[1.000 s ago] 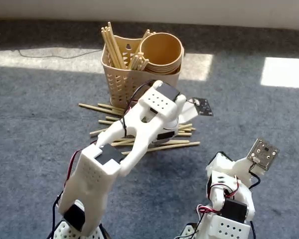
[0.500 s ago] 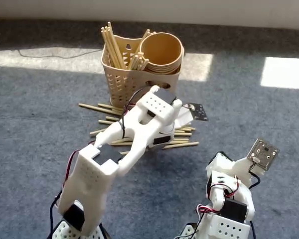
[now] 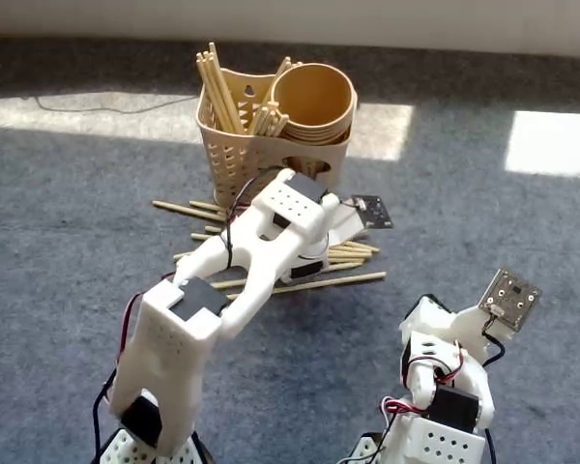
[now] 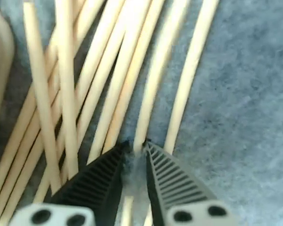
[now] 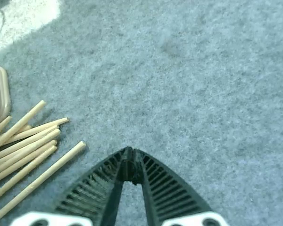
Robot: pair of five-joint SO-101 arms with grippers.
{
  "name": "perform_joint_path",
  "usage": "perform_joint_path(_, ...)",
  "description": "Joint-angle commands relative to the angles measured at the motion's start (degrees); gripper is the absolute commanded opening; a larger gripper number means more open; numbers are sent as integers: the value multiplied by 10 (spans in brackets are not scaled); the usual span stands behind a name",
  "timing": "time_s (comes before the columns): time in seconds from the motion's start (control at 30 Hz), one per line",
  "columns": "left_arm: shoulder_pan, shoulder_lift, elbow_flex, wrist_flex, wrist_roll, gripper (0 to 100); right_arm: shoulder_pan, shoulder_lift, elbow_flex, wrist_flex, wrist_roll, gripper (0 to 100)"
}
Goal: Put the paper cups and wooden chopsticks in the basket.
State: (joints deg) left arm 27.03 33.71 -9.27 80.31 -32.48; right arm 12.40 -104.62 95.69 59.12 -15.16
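Left gripper pinched on one chopstick among others; lift slowly, keep level, clear basket rim before release.

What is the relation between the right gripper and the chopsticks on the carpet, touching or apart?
Apart. The right wrist view shows bare carpet between the shut right gripper and the nearest chopstick.

Matt wooden chopsticks lie on rough grey carpet; perforated plastic basket.
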Motion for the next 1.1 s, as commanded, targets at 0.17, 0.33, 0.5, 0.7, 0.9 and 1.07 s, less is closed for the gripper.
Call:
perform_joint_path(0.17,29,-31,-32,61,6,5,6,-6,60,-17,-1,6)
perform_joint_path(0.33,38,-78,-83,111,8,5,6,-6,60,-17,-1,6)
perform_joint_path(0.5,37,-145,-126,165,8,5,7,-6,60,-17,-1,6)
perform_joint_path(0.7,32,-253,-147,180,8,5,7,-6,60,-17,-1,6)
perform_joint_path(0.9,36,-369,-156,171,8,5,7,-6,60,-17,-1,6)
perform_joint_path(1.07,7,-431,-182,98,77,5,7,-6,60,-17,-1,6)
